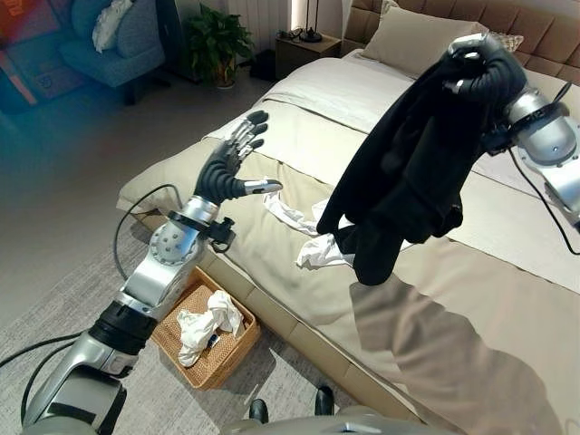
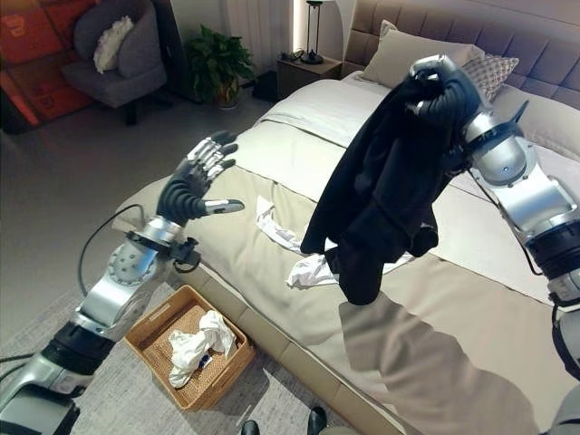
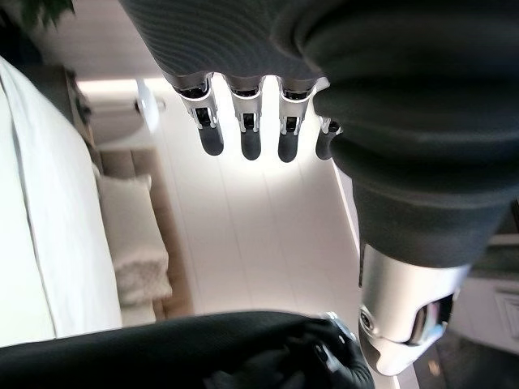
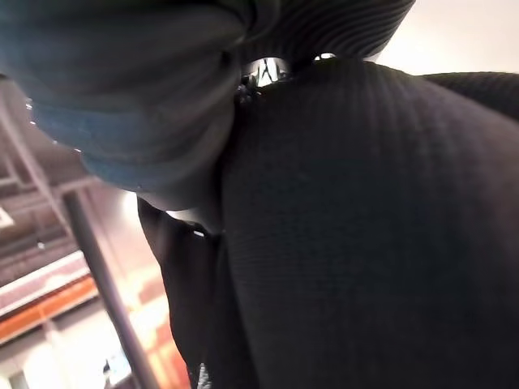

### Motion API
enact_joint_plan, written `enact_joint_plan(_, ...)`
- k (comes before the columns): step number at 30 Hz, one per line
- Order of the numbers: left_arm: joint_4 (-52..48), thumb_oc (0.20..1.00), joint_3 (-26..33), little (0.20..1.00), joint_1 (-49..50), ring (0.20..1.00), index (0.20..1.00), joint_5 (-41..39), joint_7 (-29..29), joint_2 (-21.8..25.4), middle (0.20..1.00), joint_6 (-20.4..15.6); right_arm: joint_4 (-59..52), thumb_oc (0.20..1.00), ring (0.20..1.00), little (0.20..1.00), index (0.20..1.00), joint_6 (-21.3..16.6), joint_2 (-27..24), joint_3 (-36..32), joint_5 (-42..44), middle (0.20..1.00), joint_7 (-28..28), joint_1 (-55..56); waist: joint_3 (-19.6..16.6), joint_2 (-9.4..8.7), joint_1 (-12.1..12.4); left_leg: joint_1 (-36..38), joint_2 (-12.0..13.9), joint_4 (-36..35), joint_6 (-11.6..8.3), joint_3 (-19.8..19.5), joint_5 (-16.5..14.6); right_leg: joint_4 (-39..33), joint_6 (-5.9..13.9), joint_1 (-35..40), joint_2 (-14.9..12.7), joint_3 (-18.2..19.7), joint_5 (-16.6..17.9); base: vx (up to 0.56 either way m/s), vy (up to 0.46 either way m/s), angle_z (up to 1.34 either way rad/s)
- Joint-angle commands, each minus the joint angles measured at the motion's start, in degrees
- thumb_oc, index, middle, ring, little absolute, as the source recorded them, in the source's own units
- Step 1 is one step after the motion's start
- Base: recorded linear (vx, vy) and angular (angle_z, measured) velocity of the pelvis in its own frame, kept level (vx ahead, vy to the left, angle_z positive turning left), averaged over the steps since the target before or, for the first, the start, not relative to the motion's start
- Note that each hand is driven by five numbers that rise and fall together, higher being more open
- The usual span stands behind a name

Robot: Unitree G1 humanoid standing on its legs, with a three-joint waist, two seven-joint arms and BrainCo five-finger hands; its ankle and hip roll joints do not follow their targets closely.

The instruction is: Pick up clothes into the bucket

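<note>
A black garment [image 1: 408,172] hangs high above the bed, held at its top by my right hand [image 1: 485,68], whose fingers are curled into the cloth. Its lower end dangles just over a white garment [image 1: 313,237] lying crumpled on the bedspread. My left hand [image 1: 231,163] is raised over the bed's near corner, fingers straight and spread, thumb out, holding nothing. On the floor beside the bed stands a woven basket [image 1: 174,337] with white clothes [image 1: 207,326] in it, below my left arm. The right wrist view has the black garment [image 4: 365,243] draped close against my hand.
The bed [image 1: 471,308] has a beige cover, a white sheet and pillows [image 1: 412,36] at the headboard. An armchair [image 1: 113,41], a potted plant [image 1: 216,41] and a nightstand [image 1: 304,50] stand at the back. A grey rug lies under the basket.
</note>
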Motion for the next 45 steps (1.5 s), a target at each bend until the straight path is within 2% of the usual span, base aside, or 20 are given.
enact_joint_plan(1, 5.18, 1.000, -3.74, 1.000, -6.08, 1.000, 1.000, 0.01, -0.25, -0.98, 1.000, -1.19, -3.84, 0.200, 0.200, 0.200, 0.200, -1.64, -1.00, -2.86, 3.27, 0.200, 1.10, -2.87, -5.51, -2.69, 0.96, 0.98, 1.31, 4.04, -1.12, -0.04, -7.10, 4.67, 6.14, 0.23, -5.05, 0.21, -2.68, 0.00, 0.000, 0.00)
enact_joint_plan(11, 8.30, 1.000, -11.99, 1.000, -11.74, 1.000, 1.000, -3.19, -2.65, -5.02, 1.000, 0.71, -15.35, 0.200, 0.200, 0.200, 0.200, -2.24, 1.55, -1.75, 5.13, 0.200, 4.14, -0.79, -5.92, -2.35, 0.41, 1.90, 1.51, 2.96, -1.17, 0.40, -6.38, 3.98, 6.39, 1.01, -4.97, 0.02, -2.23, 0.00, 0.000, 0.00)
enact_joint_plan(18, 7.89, 1.000, -18.38, 1.000, -15.66, 1.000, 1.000, -5.84, -5.79, -5.36, 1.000, 2.53, -21.26, 0.200, 0.200, 0.200, 0.200, -3.01, 5.33, -1.33, 6.10, 0.200, 4.23, -1.68, -5.87, -1.84, 0.03, 2.53, 1.48, 2.63, -1.09, 0.26, -6.25, 3.71, 6.49, 1.68, -4.98, 0.04, -2.20, 0.00, 0.000, 0.00)
enact_joint_plan(24, 10.16, 1.000, -19.28, 1.000, -16.28, 1.000, 1.000, -2.94, -5.55, -8.45, 1.000, 3.02, -25.52, 0.200, 0.200, 0.200, 0.200, -3.48, 8.67, -1.90, 5.86, 0.200, 4.70, -2.03, -5.90, -1.75, 0.01, 2.63, 1.37, 2.62, -0.97, -0.06, -6.23, 3.73, 6.41, 1.96, -5.02, -0.14, -2.38, 0.00, 0.000, 0.00)
enact_joint_plan(28, 10.29, 1.000, -21.73, 1.000, -16.77, 1.000, 1.000, -8.38, -7.67, -10.07, 1.000, 4.23, -26.61, 0.200, 0.200, 0.200, 0.200, -3.61, 10.30, -1.27, 7.26, 0.200, 5.05, -2.62, -5.88, -1.68, -0.21, 2.58, 1.34, 2.61, -0.96, 0.00, -6.06, 3.72, 6.41, 1.96, -5.11, -0.19, -2.24, 0.00, 0.000, 0.00)
enact_joint_plan(32, 9.90, 1.000, -23.89, 1.000, -18.29, 1.000, 1.000, -10.88, -8.38, -9.35, 1.000, 5.34, -28.17, 0.200, 0.200, 0.200, 0.200, -3.62, 10.69, -0.25, 8.51, 0.200, 5.51, -2.91, -5.87, -1.52, -0.33, 2.56, 1.39, 2.45, -0.99, -0.07, -5.81, 3.73, 6.40, 1.94, -5.19, -0.29, -2.05, 0.00, 0.000, 0.00)
enact_joint_plan(35, 10.49, 1.000, -23.35, 1.000, -19.03, 1.000, 1.000, -7.45, -7.35, -9.67, 1.000, 5.18, -29.84, 0.200, 0.200, 0.200, 0.200, -3.90, 11.32, -1.25, 10.07, 0.200, 6.01, -1.73, -5.75, -1.59, -0.29, 2.49, 1.39, 2.26, -0.99, -0.29, -5.60, 3.59, 6.41, 1.93, -5.18, -0.47, -1.98, 0.00, 0.000, 0.00)
enact_joint_plan(39, 13.92, 1.000, -20.62, 1.000, -18.19, 1.000, 1.000, -2.15, -4.92, -13.40, 1.000, 4.78, -32.49, 0.200, 0.200, 0.200, 0.200, -4.23, 12.80, -4.33, 10.86, 0.200, 6.46, 0.33, -5.45, -1.85, -0.32, 2.15, 1.35, 1.96, -0.98, -0.54, -5.25, 3.54, 6.37, 1.79, -5.22, -0.76, -1.97, -0.02, 0.000, 0.03)
enact_joint_plan(42, 15.30, 1.000, -20.39, 1.000, -17.68, 1.000, 1.000, -2.99, -5.15, -15.36, 1.000, 4.89, -33.01, 0.200, 0.200, 0.200, 0.200, -4.82, 14.27, -5.88, 11.32, 0.200, 6.17, 1.01, -5.38, -1.83, -0.52, 2.03, 1.36, 1.82, -0.91, -0.50, -5.15, 3.51, 6.45, 1.59, -5.26, -0.87, -1.85, -0.01, 0.002, 0.02)
enact_joint_plan(45, 13.77, 1.000, -22.19, 1.000, -18.25, 1.000, 1.000, -8.09, -7.79, -14.63, 1.000, 5.35, -32.78, 0.200, 0.200, 0.200, 0.200, -4.92, 14.86, -6.05, 12.28, 0.200, 6.16, 0.81, -5.36, -1.61, -0.80, 2.12, 1.26, 1.72, -0.89, -0.32, -5.16, 3.36, 6.49, 1.60, -5.29, -0.72, -1.68, 0.00, 0.000, 0.00)
